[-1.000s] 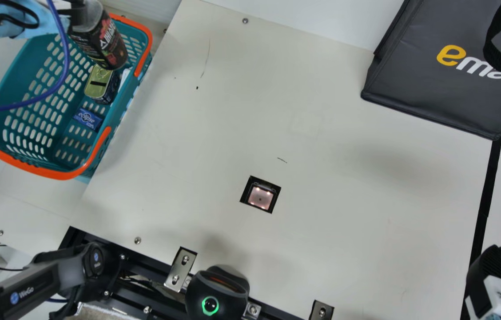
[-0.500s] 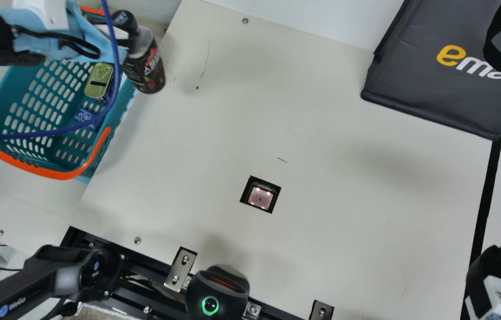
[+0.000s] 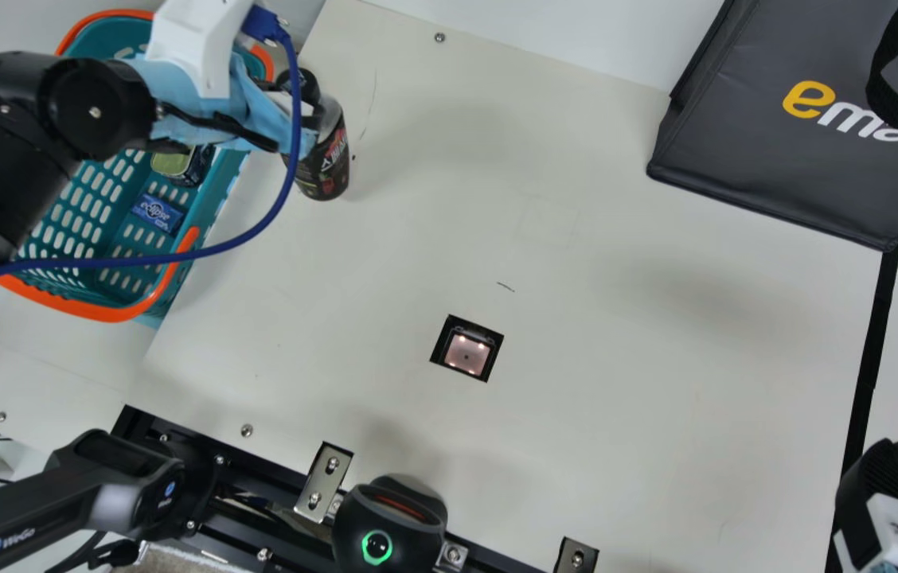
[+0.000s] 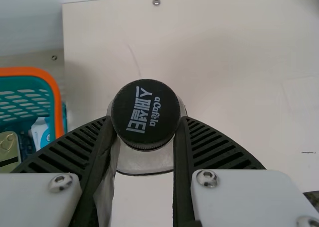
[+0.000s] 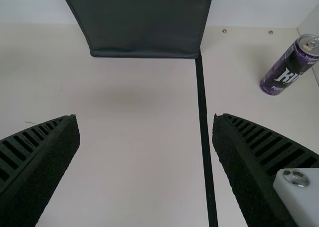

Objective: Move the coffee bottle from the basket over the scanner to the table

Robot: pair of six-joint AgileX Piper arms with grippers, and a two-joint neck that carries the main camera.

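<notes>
We have the coffee bottle (image 3: 327,159) in our left gripper (image 4: 145,121), its two ribbed fingers drawn in against the bottle's top, one on each side at the dark cap (image 4: 144,107). In the main view the bottle is in the upper left of the frame, just beside the basket (image 3: 71,305) and past its right-hand wall, over the edge of the cream table (image 3: 616,358). Whether its base touches the surface we cannot tell.

What the next move turns on, we judge, is the line from bottle to scanner window (image 3: 466,352): the lit square lies down and to the right of the bottle in the main view, well apart from it, with bare tabletop between. The bottle's long axis runs from the cap at the top to the base lower down and slightly right. In the left wrist view the cap faces the camera, so the body points away from our wrist, base first. That suits carrying it base-down over the window, though its printed code may need turning to face the glass.

Our left arm has the load and is the nearer. Our right gripper (image 5: 145,116) stands wide and holds nothing, at the lower right of the main view, and we see no need for it. With the grip so high, the body could swing if we hurry.
</notes>
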